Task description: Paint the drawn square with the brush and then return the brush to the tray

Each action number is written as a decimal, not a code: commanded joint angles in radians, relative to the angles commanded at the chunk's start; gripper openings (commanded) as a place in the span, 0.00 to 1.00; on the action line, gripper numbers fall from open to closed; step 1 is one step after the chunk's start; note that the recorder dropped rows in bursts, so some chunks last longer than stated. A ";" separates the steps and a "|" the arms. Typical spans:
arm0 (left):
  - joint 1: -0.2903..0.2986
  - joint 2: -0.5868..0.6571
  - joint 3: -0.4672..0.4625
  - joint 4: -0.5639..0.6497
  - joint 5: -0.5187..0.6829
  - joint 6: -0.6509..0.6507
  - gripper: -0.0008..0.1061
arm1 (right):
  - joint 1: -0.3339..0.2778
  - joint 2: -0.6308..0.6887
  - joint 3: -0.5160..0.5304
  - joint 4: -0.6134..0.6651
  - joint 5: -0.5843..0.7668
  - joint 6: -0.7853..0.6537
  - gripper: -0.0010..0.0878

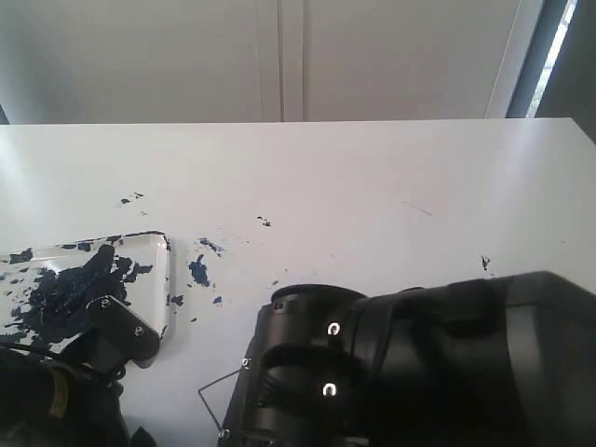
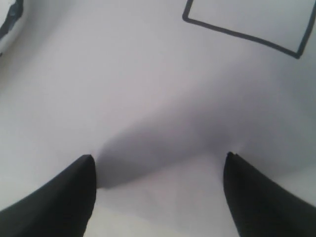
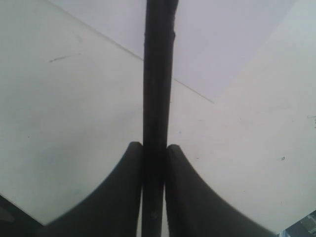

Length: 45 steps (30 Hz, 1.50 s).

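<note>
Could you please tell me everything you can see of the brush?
Of the brush only a long, thin black handle shows, in the right wrist view. The right pincer is shut on it, one finger against each side, and the handle runs straight out between them past the picture's edge. Band and bristles are out of view. Behind it lie a white paper sheet and the table.

Exterior looks across table [image 1: 372,177]; close wrist views (left shares drawn square [image 2: 249,19]) face down.
</note>
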 joint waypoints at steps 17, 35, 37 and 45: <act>0.000 0.000 0.000 -0.013 0.002 -0.004 0.71 | 0.000 0.171 -0.147 -0.024 -0.019 0.000 0.01; 0.000 0.000 0.000 -0.013 0.002 -0.004 0.71 | 0.000 0.183 -0.156 -0.022 -0.017 0.000 0.01; 0.000 0.000 0.000 -0.013 0.002 -0.004 0.71 | 0.000 0.183 -0.156 -0.022 -0.015 0.000 0.01; 0.000 0.000 0.000 -0.013 0.002 -0.004 0.71 | 0.000 0.183 -0.156 -0.005 0.008 0.000 0.01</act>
